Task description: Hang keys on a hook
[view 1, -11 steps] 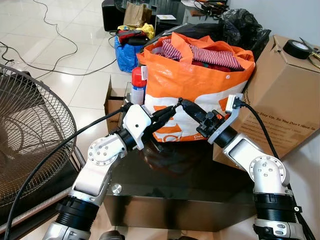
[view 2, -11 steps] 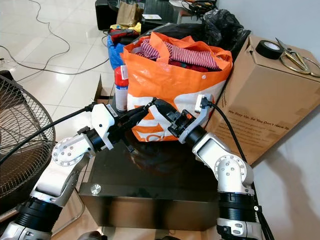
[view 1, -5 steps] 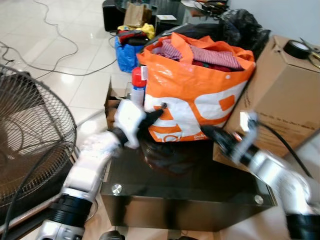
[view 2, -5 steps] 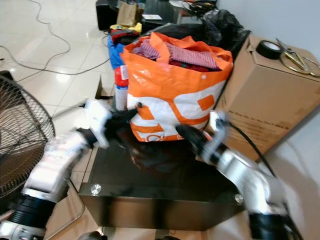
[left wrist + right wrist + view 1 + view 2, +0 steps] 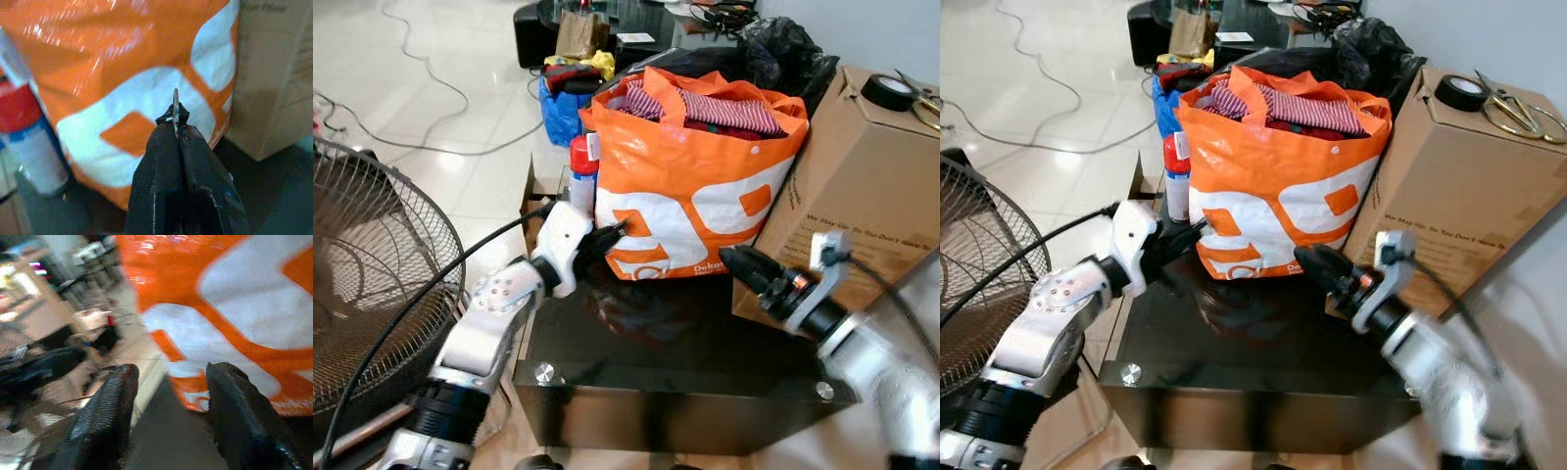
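The keys [image 5: 175,108] are now pinched by the left gripper [image 5: 176,128] alone; the right gripper [image 5: 168,382], fingers spread, has been drawn back, so the handover appears finished

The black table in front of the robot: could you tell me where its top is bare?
The black table is bare between the two grippers, toward its front edge. Its back is crowded: orange bag, spray can, cardboard box.
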Robot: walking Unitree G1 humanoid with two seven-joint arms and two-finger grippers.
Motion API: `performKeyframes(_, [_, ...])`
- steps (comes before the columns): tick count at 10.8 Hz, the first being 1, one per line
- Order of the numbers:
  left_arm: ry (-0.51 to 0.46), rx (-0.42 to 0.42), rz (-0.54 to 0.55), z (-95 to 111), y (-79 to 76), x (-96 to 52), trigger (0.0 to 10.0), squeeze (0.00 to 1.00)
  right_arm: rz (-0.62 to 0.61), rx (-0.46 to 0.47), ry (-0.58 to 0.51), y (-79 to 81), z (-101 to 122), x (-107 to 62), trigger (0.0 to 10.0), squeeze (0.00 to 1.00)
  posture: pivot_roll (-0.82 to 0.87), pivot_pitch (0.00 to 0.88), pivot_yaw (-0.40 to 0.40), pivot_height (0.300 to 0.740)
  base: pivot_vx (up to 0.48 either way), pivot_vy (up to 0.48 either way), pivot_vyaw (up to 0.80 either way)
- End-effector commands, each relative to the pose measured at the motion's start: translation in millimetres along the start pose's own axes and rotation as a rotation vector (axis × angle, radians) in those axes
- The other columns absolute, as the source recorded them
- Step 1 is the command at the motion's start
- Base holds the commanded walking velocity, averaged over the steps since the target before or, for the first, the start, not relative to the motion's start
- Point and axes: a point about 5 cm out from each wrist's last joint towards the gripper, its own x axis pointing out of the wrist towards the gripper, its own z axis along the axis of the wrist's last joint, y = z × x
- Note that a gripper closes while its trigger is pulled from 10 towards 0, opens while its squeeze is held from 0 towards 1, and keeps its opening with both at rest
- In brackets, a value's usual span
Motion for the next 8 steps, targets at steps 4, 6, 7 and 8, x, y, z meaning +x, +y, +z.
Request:
performKeyframes(4, [0.226, -0.049, 0.177, -37.8, 11.4, -18.4, 1.0, 0.0, -0.436, -0.283, -0.057, 2.3, -0.5, 3.2, 10.0, 0.0, -0.06, 0.0, -0.031, 0.74, 0.0, 0.0, 0.0])
performKeyframes(6, [0.136, -0.027, 0.266, -28.0, 12.4, -25.3, 10.0, 0.0, -0.47, -0.303, -0.08, 9.0, -3.8, 0.5, 10.0, 0.0, -0.07, 0.0, -0.023, 0.74, 0.0, 0.0, 0.0])
performKeyframes(7, [0.116, -0.017, 0.286, -25.4, 12.5, -26.4, 10.0, 0.0, -0.492, -0.3, -0.092, 8.5, -4.6, 0.4, 10.0, 0.0, -0.08, 0.0, -0.02, 0.74, 0.0, 0.0, 0.0])
performKeyframes(8, [0.085, -0.009, 0.328, -21.4, 13.1, -27.5, 10.0, 0.0, -0.537, -0.281, -0.09, 5.9, -10.2, 1.5, 10.0, 0.0, -0.08, 0.0, -0.017, 0.74, 0.0, 0.0, 0.0])
